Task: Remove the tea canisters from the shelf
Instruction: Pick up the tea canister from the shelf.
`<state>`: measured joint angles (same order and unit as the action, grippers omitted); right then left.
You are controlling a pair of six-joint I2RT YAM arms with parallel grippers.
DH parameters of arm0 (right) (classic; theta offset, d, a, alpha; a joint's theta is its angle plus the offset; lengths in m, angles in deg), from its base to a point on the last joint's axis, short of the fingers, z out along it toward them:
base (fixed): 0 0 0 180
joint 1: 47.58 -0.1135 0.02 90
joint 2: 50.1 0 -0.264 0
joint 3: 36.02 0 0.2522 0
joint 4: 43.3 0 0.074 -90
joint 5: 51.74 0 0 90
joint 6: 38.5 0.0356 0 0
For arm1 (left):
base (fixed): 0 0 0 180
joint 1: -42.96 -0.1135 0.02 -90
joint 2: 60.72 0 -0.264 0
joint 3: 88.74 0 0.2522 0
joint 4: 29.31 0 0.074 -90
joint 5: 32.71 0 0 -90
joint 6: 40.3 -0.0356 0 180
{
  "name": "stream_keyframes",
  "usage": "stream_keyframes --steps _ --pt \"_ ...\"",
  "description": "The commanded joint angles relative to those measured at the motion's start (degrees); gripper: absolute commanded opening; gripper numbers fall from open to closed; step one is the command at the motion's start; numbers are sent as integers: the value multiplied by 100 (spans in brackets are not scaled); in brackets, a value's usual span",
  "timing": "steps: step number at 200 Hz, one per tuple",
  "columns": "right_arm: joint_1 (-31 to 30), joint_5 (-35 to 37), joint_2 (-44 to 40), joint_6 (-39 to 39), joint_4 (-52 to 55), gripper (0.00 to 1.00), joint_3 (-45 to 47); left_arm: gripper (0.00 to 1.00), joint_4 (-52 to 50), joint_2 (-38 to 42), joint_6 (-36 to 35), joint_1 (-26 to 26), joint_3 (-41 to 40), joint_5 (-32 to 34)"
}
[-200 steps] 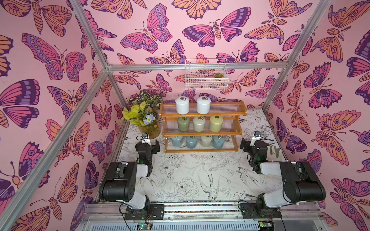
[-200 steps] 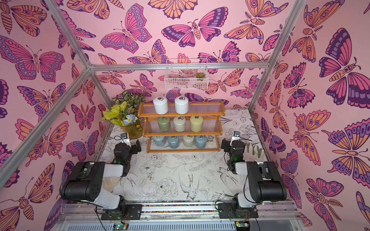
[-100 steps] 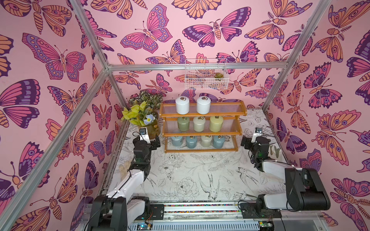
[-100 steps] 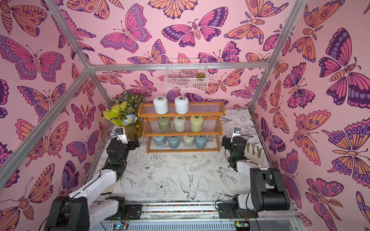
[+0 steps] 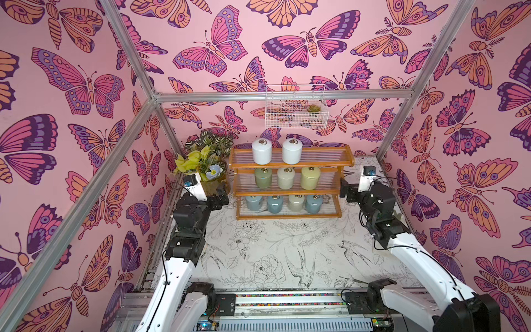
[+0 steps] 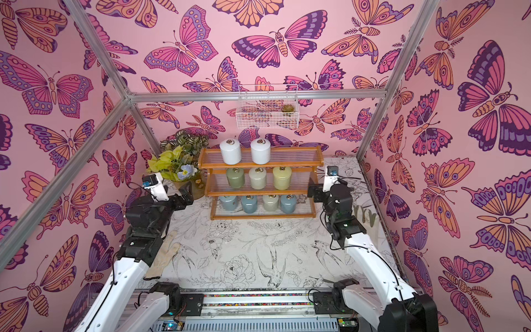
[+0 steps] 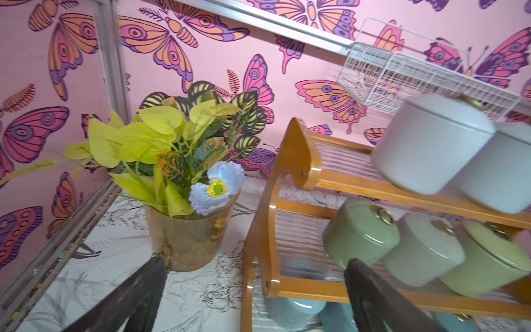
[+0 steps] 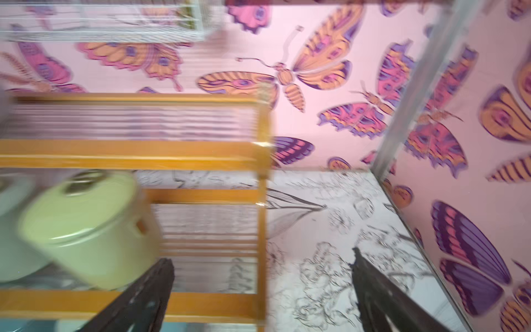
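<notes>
The wooden shelf stands at the back of the table. Two white tea canisters sit on its top tier. Sage green, cream and pale yellow ones are in the middle, and several blue-grey and cream ones are at the bottom. My left gripper hovers open by the shelf's left end panel, near the green canister. My right gripper is open at the right end, beside the yellow canister. Neither holds anything.
A glass vase of flowers stands just left of the shelf, close to my left gripper. A white wire basket hangs on the back wall. Gloves lie near the left and right walls.
Both arms have reached forward and risen toward the two ends of the shelf. The left arm has unfolded the most. Both grippers stay open, and no canister has moved.
</notes>
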<state>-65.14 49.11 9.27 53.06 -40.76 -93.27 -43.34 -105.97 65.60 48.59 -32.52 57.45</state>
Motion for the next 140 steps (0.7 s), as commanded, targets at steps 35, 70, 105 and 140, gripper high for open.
stream_keyframes --steps 35,70,105,140 --pt "-660 -725 334 -34 132 99 -1220 100 -500 -352 417 37 750 -1427" --pt "-714 -1064 765 -94 222 99 -2004 100 -364 -721 571 127 997 -1872" --pt "-726 -1380 1345 -137 192 99 -2778 100 -141 -1005 581 286 1012 -2033" --pt "-722 -1863 2027 -112 229 99 -3579 100 -43 -1089 537 352 958 -2165"
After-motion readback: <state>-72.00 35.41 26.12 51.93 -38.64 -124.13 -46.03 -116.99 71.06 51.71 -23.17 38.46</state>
